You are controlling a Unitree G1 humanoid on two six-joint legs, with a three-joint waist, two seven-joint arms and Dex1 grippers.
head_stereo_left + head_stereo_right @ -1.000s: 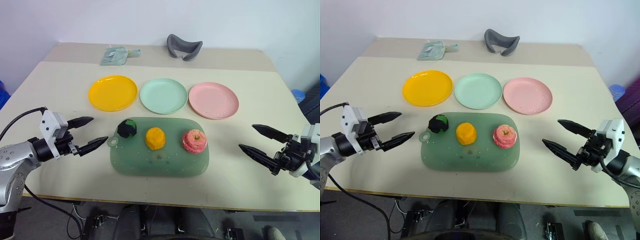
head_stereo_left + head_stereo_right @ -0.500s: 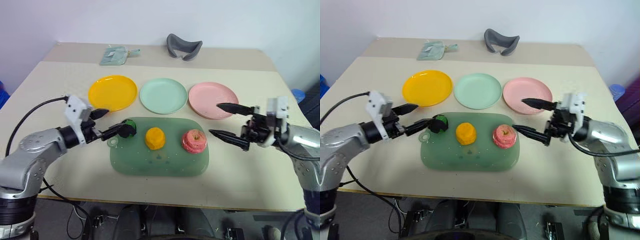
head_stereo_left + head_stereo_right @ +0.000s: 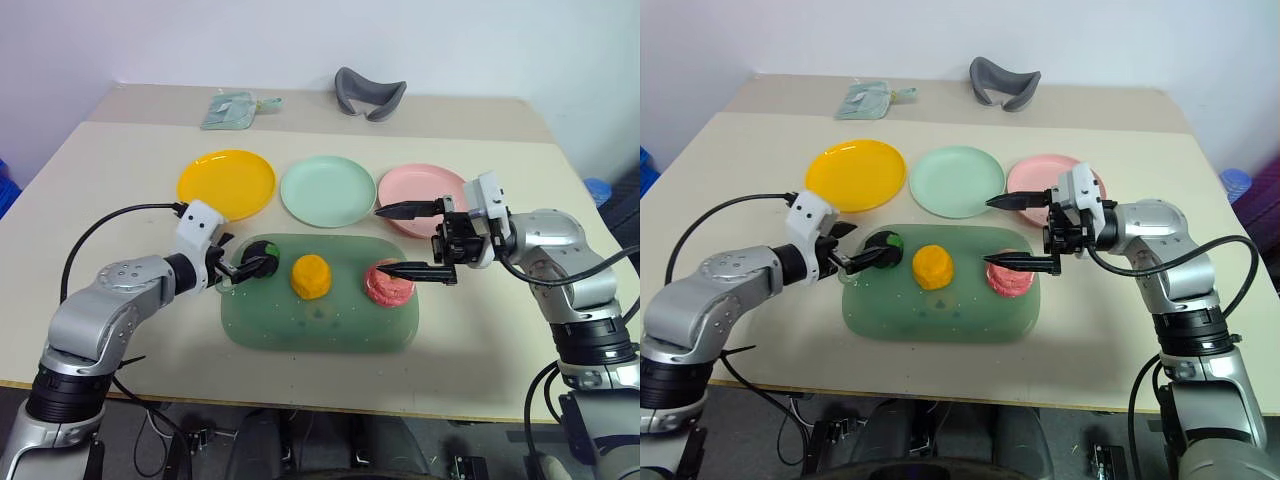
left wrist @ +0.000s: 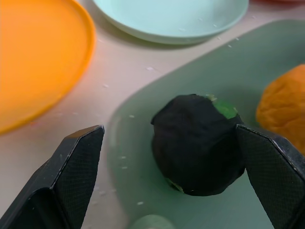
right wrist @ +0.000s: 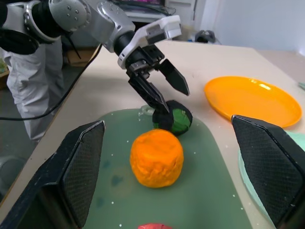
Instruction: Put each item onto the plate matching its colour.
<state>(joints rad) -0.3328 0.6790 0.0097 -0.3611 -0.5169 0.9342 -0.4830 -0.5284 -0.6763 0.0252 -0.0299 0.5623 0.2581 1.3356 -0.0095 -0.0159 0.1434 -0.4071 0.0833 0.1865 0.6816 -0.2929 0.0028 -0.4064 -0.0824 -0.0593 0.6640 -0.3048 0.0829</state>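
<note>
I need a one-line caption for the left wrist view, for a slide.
Open left gripper straddling the dark green-black lump on the green mat.

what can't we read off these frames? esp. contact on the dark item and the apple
- Dark lump: left wrist view, one finger of the left gripper overlaps its edge; touching or not is unclear.
- Apple: head views, the right gripper crosses its top; the right wrist view's edge cuts it off.
- Pink plate: near rim hidden by the right gripper.
- Pouch: too small to identify.
</note>
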